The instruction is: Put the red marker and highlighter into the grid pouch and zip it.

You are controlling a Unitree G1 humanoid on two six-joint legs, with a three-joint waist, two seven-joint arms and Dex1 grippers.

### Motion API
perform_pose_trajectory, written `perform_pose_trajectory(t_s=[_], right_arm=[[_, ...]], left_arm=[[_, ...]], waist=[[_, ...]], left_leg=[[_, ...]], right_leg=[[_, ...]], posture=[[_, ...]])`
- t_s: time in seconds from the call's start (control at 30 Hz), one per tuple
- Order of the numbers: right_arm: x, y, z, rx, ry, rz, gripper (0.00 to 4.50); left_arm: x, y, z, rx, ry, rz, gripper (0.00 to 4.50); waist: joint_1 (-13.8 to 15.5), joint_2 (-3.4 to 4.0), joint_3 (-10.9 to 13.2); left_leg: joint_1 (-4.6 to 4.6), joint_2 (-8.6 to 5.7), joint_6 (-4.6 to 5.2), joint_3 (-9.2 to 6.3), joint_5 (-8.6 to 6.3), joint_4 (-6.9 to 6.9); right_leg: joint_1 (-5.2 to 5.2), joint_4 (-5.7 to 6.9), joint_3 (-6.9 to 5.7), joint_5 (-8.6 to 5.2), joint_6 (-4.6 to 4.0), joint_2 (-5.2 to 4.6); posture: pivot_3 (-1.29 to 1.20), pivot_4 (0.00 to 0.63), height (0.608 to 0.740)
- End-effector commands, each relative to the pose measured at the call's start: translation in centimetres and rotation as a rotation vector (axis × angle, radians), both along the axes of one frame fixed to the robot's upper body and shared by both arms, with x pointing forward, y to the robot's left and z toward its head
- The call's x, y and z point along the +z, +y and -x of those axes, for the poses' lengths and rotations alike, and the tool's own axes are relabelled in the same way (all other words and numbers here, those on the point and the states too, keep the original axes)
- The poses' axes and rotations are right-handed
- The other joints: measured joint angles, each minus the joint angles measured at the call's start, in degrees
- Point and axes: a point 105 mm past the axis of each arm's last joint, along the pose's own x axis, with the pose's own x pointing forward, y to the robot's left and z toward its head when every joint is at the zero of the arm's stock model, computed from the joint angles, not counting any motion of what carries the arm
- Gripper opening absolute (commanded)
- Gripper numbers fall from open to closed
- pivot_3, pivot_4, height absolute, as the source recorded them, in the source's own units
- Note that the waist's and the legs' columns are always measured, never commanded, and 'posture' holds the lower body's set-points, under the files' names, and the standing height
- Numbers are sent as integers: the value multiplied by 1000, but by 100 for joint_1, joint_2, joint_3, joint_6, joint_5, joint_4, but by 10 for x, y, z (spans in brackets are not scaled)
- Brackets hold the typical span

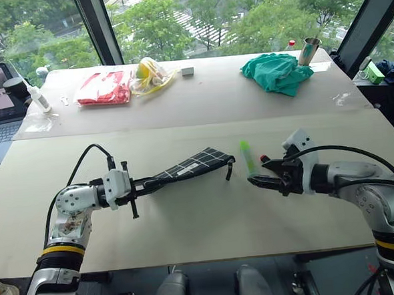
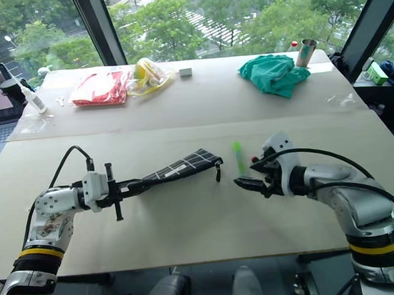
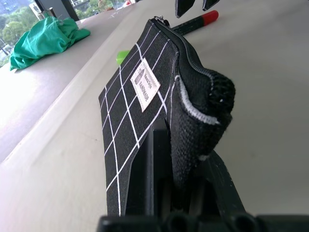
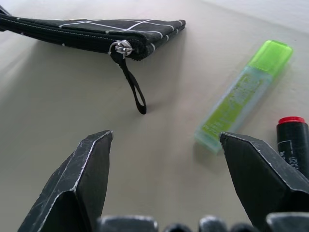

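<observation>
Clamping grid pouch (image 1: 194, 164) end, left gripper (image 1: 140, 186); right gripper (image 1: 256, 180) spread empty, highlighter (image 1: 247, 155) at 12 o'clock, red marker (image 4: 292, 142) beside.

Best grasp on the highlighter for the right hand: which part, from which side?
Take the highlighter mid-barrel, across its narrow width, coming down from above with the open right hand. It lies flat on the table, so its top and long sides are free; the red marker lies close beside it, so keep one finger between them.

Bright daylight from the windows (image 1: 196, 20); soft shadows, sharp views.
</observation>
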Motion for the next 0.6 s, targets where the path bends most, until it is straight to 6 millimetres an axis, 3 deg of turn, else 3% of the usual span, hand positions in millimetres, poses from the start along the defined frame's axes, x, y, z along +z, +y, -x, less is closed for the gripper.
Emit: perform_pose_trajectory(t_s=[0.03, 0.33, 0.47, 0.6], right_arm=[[1, 24, 0, 53, -15, -32, 3898], [-1, 57, -10, 76, -13, -98, 3898], [2, 62, -13, 76, -13, -119, 3898], [3, 67, -11, 99, -15, -125, 2946]], left_arm=[[11, 3, -1, 9, -48, 11, 0], [10, 1, 0, 3, -49, 11, 0], [9, 0, 0, 3, -48, 13, 0], [9, 0, -1, 10, -51, 18, 0]], waist=[[-23, 0, 0], [-1, 0, 0], [-17, 0, 0], [-13, 0, 0]], left_leg=[[0, 0, 0, 0, 0, 0], [-2, -3, -2, -6, 1, 0], [-2, -2, -3, -6, 2, 0], [-2, -2, -3, -8, 2, -1]], right_leg=[[0, 0, 0, 0, 0, 0], [-1, 0, -1, 0, 0, 0], [-4, 1, 0, 0, 0, 0], [-4, 2, -1, 0, 0, 0]], posture=[[0, 150, 740], [0, 150, 740], [0, 150, 740], [0, 150, 740]])
